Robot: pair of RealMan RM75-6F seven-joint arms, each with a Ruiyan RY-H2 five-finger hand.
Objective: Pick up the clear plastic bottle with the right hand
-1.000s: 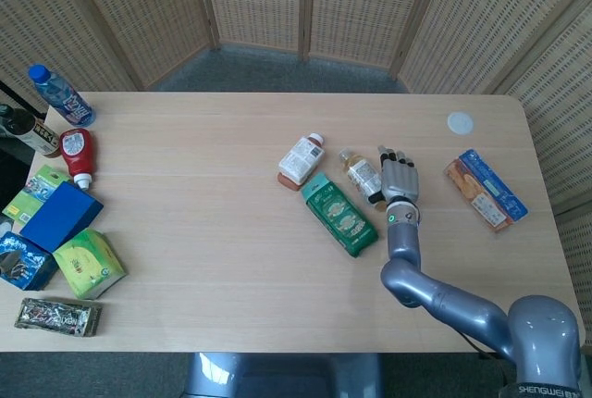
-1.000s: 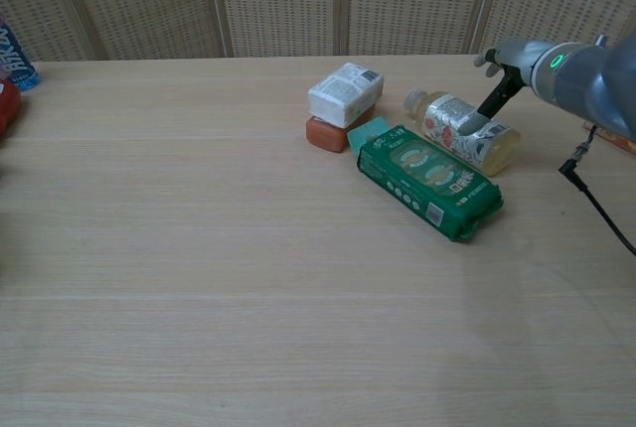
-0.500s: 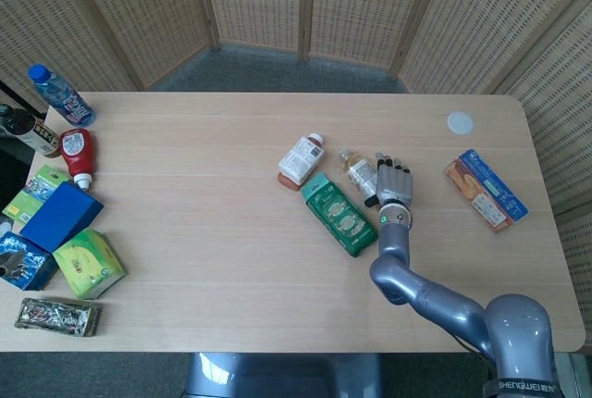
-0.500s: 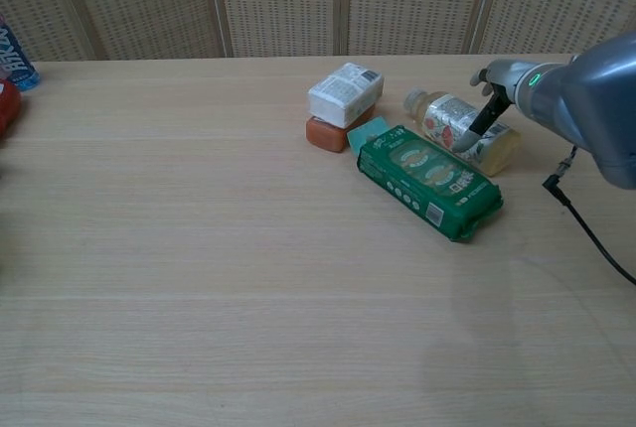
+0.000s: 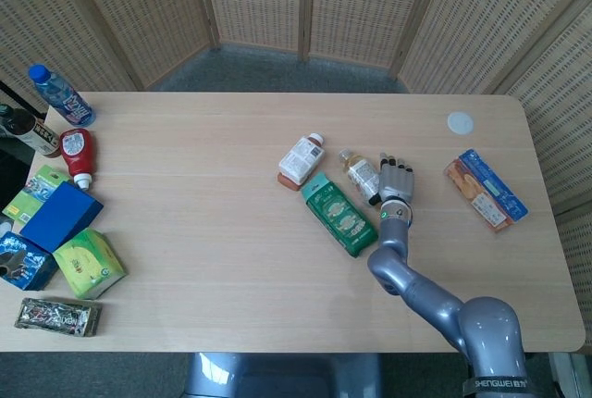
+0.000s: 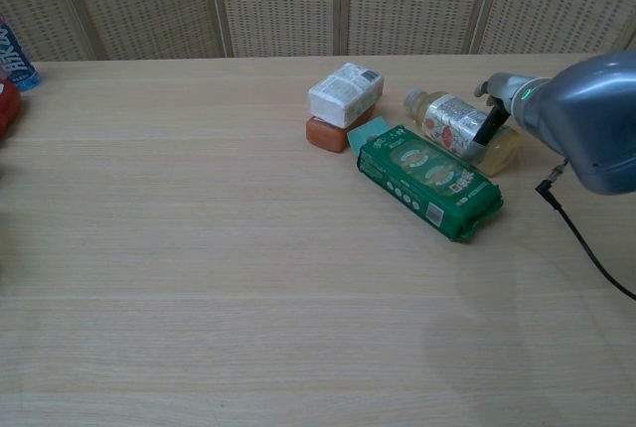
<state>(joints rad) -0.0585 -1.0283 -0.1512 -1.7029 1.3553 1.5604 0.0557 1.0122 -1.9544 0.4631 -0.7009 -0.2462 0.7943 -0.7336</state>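
The clear plastic bottle [image 5: 360, 174] with a patterned label lies on its side at mid-table, cap pointing away from me; the chest view shows its yellowish base end [image 6: 457, 127]. My right hand [image 5: 396, 180] lies flat just right of it, fingers stretched out toward the far edge and apart. In the chest view the right hand [image 6: 494, 115] sits low against the bottle's base end, dark fingers touching the label. Nothing is gripped; the bottle rests on the table. My left hand is in neither view.
A green packet [image 5: 339, 214] lies right against the bottle's near-left side. A white-labelled reddish-brown bottle with a white cap [image 5: 302, 159] sits further left. A blue-orange packet [image 5: 486, 189] and a white disc [image 5: 460, 122] lie to the right. Bottles and boxes [image 5: 61, 216] crowd the left edge.
My right hand has dropped lower and shifted left, from above the bottle's base end to lying against it. The bottle has not moved.
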